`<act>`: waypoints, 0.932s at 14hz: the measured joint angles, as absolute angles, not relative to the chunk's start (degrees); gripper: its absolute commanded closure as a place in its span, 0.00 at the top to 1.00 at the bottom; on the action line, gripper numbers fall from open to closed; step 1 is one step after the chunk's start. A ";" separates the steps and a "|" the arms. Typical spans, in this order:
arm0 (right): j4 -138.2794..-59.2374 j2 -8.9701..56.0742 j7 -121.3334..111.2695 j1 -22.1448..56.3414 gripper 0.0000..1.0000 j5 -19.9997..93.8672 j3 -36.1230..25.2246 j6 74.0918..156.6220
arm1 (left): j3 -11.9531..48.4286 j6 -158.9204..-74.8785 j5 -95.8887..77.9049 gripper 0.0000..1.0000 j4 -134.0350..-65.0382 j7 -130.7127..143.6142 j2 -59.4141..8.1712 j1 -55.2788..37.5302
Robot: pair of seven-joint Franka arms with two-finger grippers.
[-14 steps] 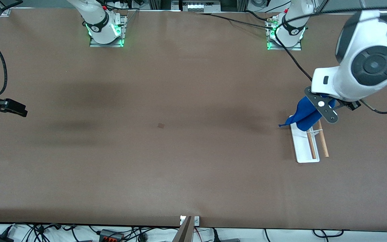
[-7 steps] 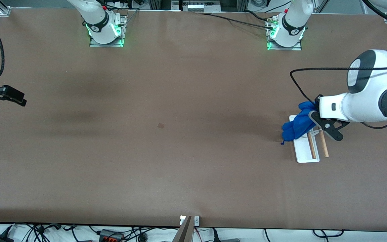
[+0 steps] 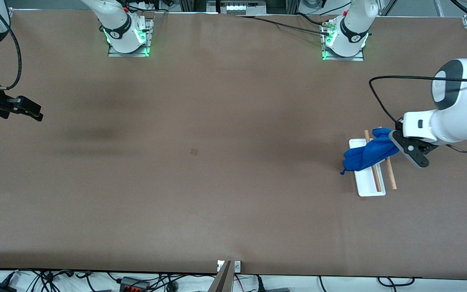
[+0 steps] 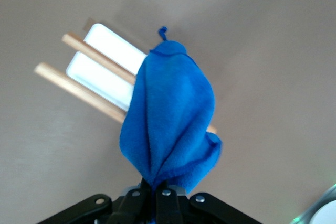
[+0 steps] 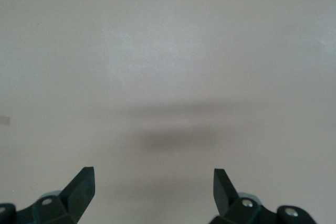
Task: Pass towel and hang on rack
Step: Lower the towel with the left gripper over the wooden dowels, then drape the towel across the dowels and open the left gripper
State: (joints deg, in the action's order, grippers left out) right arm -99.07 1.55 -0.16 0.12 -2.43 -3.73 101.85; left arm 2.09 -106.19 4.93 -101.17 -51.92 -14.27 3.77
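The blue towel [image 3: 366, 156] is stretched across the two wooden rods of the rack [image 3: 377, 178], over the end of its white base [image 3: 366, 184] that lies farther from the front camera. My left gripper [image 3: 397, 142] is shut on one bunched end of the towel, just past the rods toward the left arm's end of the table. In the left wrist view the towel [image 4: 170, 111] fans out from the left gripper [image 4: 157, 195] over the rack [image 4: 79, 83], its small loop at the free end. My right gripper [image 3: 35, 113] waits open over the right arm's end of the table; the right wrist view shows the gripper [image 5: 153, 182] holding nothing.
The brown table [image 3: 217, 162] carries a small dark mark [image 3: 194, 151] near its middle. Both arm bases [image 3: 127, 36] stand along the edge farthest from the front camera. A black cable [image 3: 379, 101] loops above the table beside the left arm.
My left arm has come down and pulled toward its own end of the table, drawing the towel from a hanging bunch into a band across the rods. The right gripper drifted slightly.
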 measured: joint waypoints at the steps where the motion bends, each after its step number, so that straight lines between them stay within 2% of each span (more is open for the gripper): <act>1: -98.98 1.47 -0.18 0.13 1.00 -2.43 -3.70 101.59 | 1.11 -107.92 4.93 0.00 -101.66 -53.78 -14.34 3.85; 6: -96.76 0.89 -0.22 0.10 1.00 -2.43 -3.76 97.03 | -1.25 -120.97 4.93 0.00 -108.13 -58.95 -15.29 4.09; 13: -96.12 0.93 -0.25 0.13 1.00 -2.43 -3.56 96.94 | -3.39 -126.62 4.93 0.00 -109.93 -65.22 -15.58 5.39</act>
